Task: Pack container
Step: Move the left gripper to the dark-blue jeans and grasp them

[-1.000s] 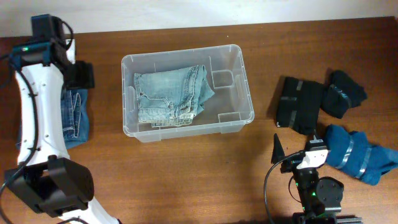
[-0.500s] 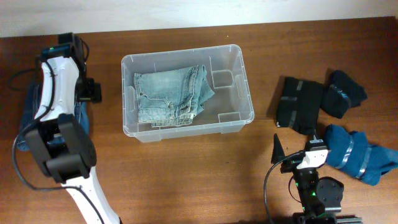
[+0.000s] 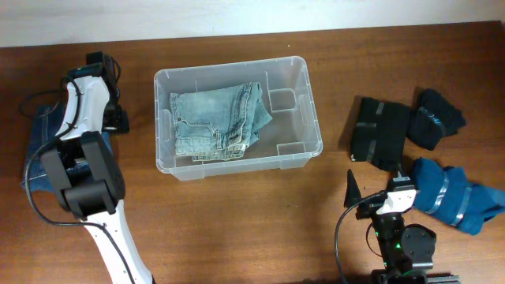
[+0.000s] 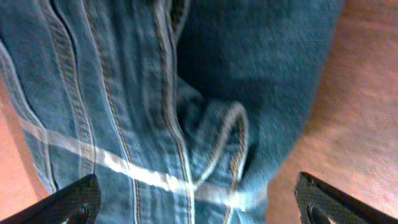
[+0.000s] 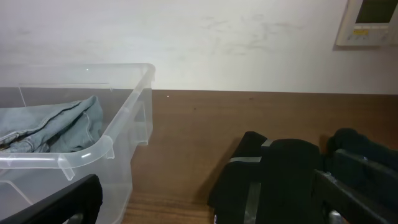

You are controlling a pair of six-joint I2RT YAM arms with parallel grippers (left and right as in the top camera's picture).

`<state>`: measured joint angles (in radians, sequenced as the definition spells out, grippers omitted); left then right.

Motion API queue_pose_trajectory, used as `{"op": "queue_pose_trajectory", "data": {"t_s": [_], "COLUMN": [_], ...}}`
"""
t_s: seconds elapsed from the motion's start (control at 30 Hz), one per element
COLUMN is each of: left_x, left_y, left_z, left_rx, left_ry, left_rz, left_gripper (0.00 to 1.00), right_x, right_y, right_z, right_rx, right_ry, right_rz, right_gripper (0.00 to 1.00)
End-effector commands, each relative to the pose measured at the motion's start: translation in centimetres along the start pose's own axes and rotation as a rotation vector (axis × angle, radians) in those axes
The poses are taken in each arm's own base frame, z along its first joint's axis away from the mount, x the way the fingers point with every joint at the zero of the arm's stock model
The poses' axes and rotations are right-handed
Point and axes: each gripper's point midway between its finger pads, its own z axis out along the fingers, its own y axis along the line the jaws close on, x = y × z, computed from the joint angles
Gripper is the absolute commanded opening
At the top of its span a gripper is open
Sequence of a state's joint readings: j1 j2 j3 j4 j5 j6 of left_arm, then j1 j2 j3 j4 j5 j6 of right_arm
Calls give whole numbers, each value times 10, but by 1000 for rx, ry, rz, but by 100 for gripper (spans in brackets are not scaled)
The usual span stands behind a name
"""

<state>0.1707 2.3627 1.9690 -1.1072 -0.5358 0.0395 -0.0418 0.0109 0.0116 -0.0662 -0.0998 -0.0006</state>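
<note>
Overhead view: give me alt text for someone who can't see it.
A clear container holding folded light-blue jeans sits in the middle of a wooden table. The left arm reaches over darker jeans at the left edge. Black garments and a blue garment lie to the right, near the right arm.
</note>
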Motion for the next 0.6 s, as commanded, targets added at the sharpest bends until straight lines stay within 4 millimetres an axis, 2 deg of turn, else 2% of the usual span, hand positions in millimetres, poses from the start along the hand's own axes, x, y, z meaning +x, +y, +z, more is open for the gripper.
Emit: {"op": "queue_pose_trajectory", "data": {"t_s": [0.0,0.2,0.37,0.57], "left_x": [0,6,8,5], "left_y": [0,-12,-4,4], "left_z": [14,40,51,56], "left_rx": [-47,-68,-141,-142], "left_ry": [13,63,83,68], "left_rz": [-11,21,26,-14], "left_gripper": [99,99,99,98], "right_x": [2,2,2,2], "right_y": [1,1,1,1], "right_z": [0,0,0,0], "right_rx": [-8,-8,-8,-8], "right_ry": [1,1,1,1], "right_rz": [2,2,2,2], "right_gripper": [98,98,98,98]}}
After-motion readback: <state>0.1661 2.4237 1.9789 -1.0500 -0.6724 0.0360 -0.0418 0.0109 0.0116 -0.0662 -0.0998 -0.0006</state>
